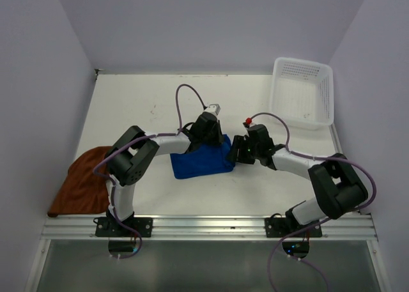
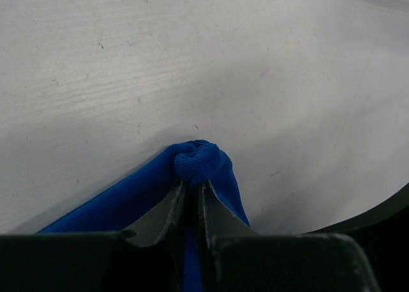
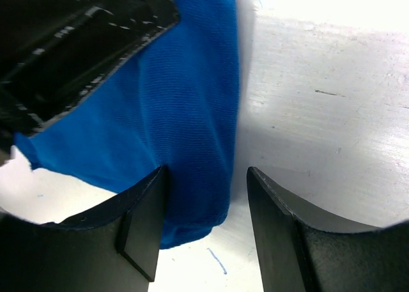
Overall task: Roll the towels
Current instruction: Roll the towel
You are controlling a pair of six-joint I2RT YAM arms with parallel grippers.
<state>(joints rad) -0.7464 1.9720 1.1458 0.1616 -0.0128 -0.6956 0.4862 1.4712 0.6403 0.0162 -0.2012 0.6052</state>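
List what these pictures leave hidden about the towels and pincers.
Top view: blue towel, far edge hidden under the left arm; brown towel, right side behind that arm's shoulder.
Left wrist view: most of the blue towel, hidden behind the left pincer and cut by the bottom edge.
Right wrist view: towel's top cut by the frame, beyond the right pincer.

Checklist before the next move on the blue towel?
1. Left gripper shut on blue towel corner: ok.
2. Right gripper open, towel's edge between its jaws: ok.
3. Blue towel rolled: not ok, lies flat.
4. Grippers apart: ok, though close.
5. Brown towel rolled: not ok, crumpled at the table left edge.
6. Basket clear of both arms: ok.
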